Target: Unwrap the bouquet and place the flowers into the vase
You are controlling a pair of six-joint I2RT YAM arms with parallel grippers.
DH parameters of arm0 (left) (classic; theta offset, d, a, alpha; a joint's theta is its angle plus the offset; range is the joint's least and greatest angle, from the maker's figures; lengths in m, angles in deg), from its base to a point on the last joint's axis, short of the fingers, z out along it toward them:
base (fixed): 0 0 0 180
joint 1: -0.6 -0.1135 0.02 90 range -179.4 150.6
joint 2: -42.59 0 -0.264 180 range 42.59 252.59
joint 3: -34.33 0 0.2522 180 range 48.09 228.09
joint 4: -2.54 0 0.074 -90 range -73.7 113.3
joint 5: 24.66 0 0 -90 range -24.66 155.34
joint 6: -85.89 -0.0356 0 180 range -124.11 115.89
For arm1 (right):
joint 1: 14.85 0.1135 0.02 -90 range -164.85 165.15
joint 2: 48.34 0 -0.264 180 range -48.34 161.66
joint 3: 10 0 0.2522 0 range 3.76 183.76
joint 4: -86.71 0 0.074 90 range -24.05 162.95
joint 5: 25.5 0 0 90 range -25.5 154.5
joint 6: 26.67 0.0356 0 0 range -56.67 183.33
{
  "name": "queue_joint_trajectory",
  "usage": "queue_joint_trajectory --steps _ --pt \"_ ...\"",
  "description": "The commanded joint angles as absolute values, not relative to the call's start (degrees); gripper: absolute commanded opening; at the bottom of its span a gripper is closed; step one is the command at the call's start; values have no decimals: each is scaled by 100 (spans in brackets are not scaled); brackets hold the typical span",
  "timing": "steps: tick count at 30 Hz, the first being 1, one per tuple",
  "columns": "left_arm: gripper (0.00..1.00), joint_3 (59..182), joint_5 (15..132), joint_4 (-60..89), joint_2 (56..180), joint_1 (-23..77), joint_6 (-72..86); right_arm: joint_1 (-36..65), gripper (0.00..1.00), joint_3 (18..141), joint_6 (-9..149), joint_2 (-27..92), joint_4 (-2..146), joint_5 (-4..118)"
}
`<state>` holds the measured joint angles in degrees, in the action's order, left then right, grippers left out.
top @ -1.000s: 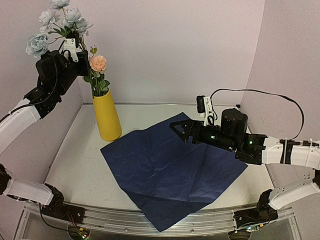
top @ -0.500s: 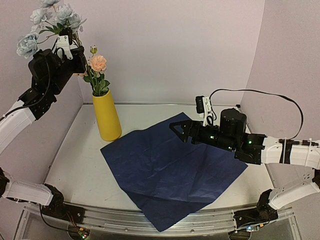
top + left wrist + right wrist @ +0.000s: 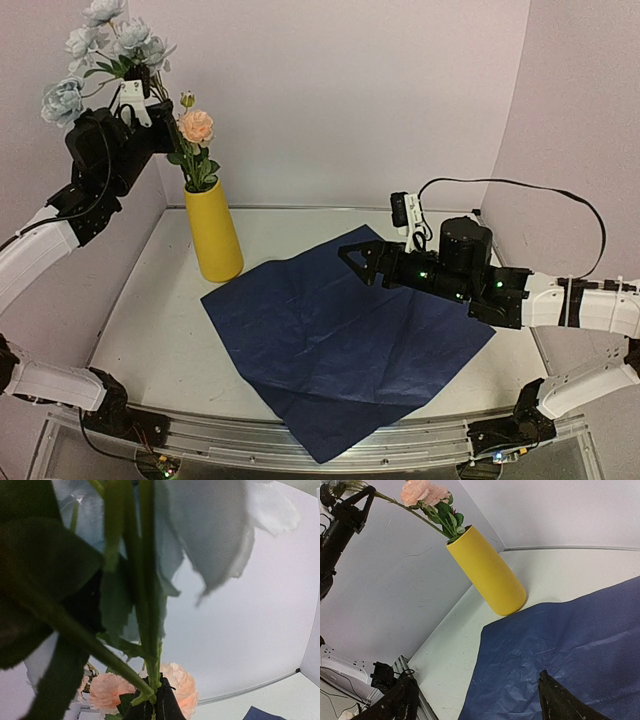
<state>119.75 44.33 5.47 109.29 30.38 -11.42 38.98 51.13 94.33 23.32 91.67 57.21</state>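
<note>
- The yellow vase stands upright on the bench, toward its far left corner.
- Peach roses with green leaves rise out of the vase's mouth; the right wrist view shows them leaning away from the vase toward the left wall.
- The left tool hangs high up, above the vase and a little to its left, well clear of the bench.
- Its tips are pressed together on thin green stems, as the left wrist view shows.
- The flowers it pinches are pale blue blooms with green leaves, fanning out above the tool and higher than the roses in the vase.
- In the right wrist view a long thin stem slants from the left tool down to the vase's mouth; whether its end sits inside the vase cannot be told.
- A navy paper sheet lies flat and open on the bench, its left corner just beside the foot of the vase and its near corner hanging over the front rail.
- The right tool hovers to the right of the vase, above the sheet's far part, and points toward the vase.
- Its fingers are spread wide with nothing between them.
</note>
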Motion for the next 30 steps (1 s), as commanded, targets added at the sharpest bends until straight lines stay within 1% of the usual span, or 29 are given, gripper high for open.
queue_joint_trajectory --steps 1,13,23,30 --pt "0 11661 4390 112 10839 3026 -938 3925 83 5320 9341 2216 9255 5720" --pt "0 10678 4084 -117 10712 3027 -604 3919 83 5376 9295 2224 9233 5693" --pt "0 10671 3827 -132 11334 3022 -484 3926 83 5381 9276 2177 9202 5692" --pt "0 10795 3833 -108 11293 3016 -463 3919 83 5301 9279 2041 9158 5758"
